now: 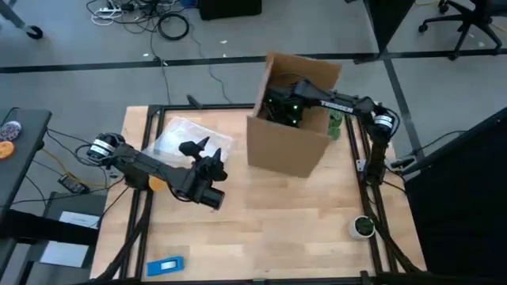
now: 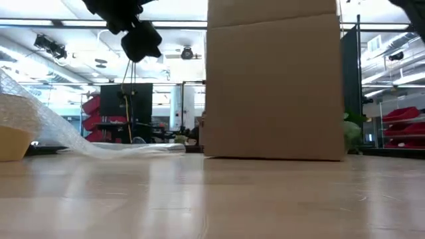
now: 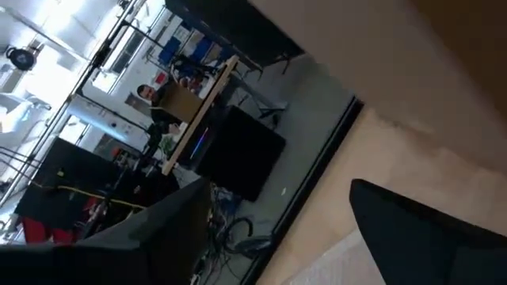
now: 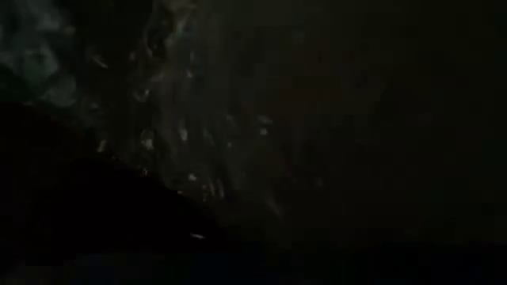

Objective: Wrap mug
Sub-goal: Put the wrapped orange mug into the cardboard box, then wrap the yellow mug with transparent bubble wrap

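The orange mug (image 1: 157,184) shows only as a small patch on the table, mostly hidden under my left arm. In the low view it sits at the left edge (image 2: 12,143), beside the clear bubble wrap (image 1: 184,134), which stands up at its left part and lies low at its right, on the table's far left. My left gripper (image 1: 203,150) hangs open, raised over the wrap's right edge (image 2: 136,36), with nothing between its fingers (image 3: 277,190). My right arm (image 1: 348,103) reaches into the open cardboard box (image 1: 291,131). Its gripper is down inside, and the right wrist view is dark.
The cardboard box stands at the table's far middle, open at the top. A small green round object with a white rim (image 1: 363,227) sits near the right edge. A blue flat item (image 1: 166,265) lies at the near left. Bare wood (image 1: 285,214) spans the middle.
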### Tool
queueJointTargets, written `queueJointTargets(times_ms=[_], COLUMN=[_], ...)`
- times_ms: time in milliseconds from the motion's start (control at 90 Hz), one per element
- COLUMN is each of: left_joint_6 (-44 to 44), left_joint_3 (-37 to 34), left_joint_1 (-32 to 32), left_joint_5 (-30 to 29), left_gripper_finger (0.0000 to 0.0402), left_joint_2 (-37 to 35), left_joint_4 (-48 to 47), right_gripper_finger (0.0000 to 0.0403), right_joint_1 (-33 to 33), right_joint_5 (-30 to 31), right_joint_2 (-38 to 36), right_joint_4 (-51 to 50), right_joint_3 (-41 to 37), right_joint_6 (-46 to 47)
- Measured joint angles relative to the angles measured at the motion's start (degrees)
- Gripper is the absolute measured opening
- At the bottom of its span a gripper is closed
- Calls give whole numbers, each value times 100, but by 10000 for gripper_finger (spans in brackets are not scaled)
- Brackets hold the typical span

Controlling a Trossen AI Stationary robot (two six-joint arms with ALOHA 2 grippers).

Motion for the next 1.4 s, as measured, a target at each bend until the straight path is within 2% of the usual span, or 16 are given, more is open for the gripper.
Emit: queueJointTargets(times_ms=[244, 456, 589, 744, 1078, 1256, 1400], left_joint_6=[-16, -37, -39, -42, -44, -46, -85], left_joint_3=[0, 0, 0, 0, 0, 0, 0], left_joint_1=[-2, -2, -2, -2, -9, -11, -13], left_joint_5=[74, 181, 186, 220, 262, 262, 262], left_gripper_finger=[289, 289, 289, 289, 289, 289, 289], left_joint_2=[0, 2, 2, 2, 2, 2, 2], left_joint_4=[-2, -72, -82, -87, -241, -240, -240], right_gripper_finger=[2, 13, 37, 84, 194, 224, 233], right_joint_1=[34, 81, 89, 80, 378, 588, 804], right_joint_5=[370, 627, 720, 978, 2532, 2876, 2896], right_joint_2=[736, 927, 756, 601, -11, -559, -1144], right_joint_4=[273, 359, 654, 840, 622, 531, 607], right_joint_3=[15, 40, 19, 19, 420, 669, 865], right_joint_6=[132, 176, 328, 447, 852, 1066, 1201])
